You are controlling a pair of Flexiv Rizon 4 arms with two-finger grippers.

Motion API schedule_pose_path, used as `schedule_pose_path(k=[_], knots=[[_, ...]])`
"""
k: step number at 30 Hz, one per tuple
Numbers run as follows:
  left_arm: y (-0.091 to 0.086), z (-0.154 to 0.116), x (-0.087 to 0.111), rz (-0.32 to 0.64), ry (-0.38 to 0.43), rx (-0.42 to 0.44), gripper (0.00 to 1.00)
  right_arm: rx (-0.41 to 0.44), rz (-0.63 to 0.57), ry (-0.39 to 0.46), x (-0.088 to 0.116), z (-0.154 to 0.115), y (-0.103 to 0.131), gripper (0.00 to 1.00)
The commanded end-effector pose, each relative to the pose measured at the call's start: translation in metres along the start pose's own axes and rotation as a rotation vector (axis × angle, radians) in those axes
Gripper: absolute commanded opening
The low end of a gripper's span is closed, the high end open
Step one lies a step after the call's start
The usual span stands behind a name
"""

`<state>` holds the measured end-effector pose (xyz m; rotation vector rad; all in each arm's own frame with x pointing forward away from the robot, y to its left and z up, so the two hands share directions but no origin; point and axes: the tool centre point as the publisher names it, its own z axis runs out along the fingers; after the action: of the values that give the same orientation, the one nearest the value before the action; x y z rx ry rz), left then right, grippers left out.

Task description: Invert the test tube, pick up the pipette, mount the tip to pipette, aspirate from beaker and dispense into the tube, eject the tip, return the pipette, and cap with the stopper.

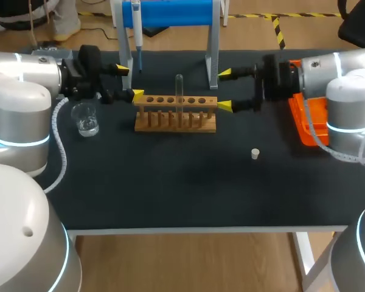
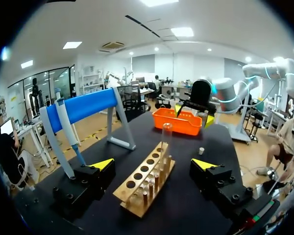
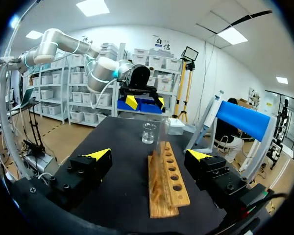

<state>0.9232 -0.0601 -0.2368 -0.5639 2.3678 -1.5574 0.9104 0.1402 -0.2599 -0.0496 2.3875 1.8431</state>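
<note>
Left pincer and right pincer both gaping wide, empty; test tube upright ahead of each. Likely light, slick, fragile glass; grip mid-barrel, gently.

A clear test tube stood upright in the wooden rack. The pipette hung from its blue stand behind. The glass beaker sat to the rack's left, and the white stopper lay apart on its right.

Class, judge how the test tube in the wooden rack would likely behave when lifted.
The test tube looks like clear, thin glass, so probably fragile and slippery. It appears empty, so likely light. Round and slender, it would probably roll if laid down.
</note>
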Motion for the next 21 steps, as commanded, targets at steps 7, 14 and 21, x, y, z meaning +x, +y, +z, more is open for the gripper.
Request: schedule_pose_path(k=[7,14,21], knots=[[0.000,0.000,-0.001,-0.001,0.001,-0.001,1.00,-0.158,0.034,0.157,-0.027,0.052,-0.005,1.00],[0.000,0.000,-0.001,-0.001,0.001,-0.001,1.00,-0.258,0.085,0.210,-0.035,0.072,-0.001,1.00],[0.000,0.000,-0.001,-0.001,0.001,-0.001,1.00,-0.274,0.108,0.220,-0.030,0.085,0.005,1.00]])
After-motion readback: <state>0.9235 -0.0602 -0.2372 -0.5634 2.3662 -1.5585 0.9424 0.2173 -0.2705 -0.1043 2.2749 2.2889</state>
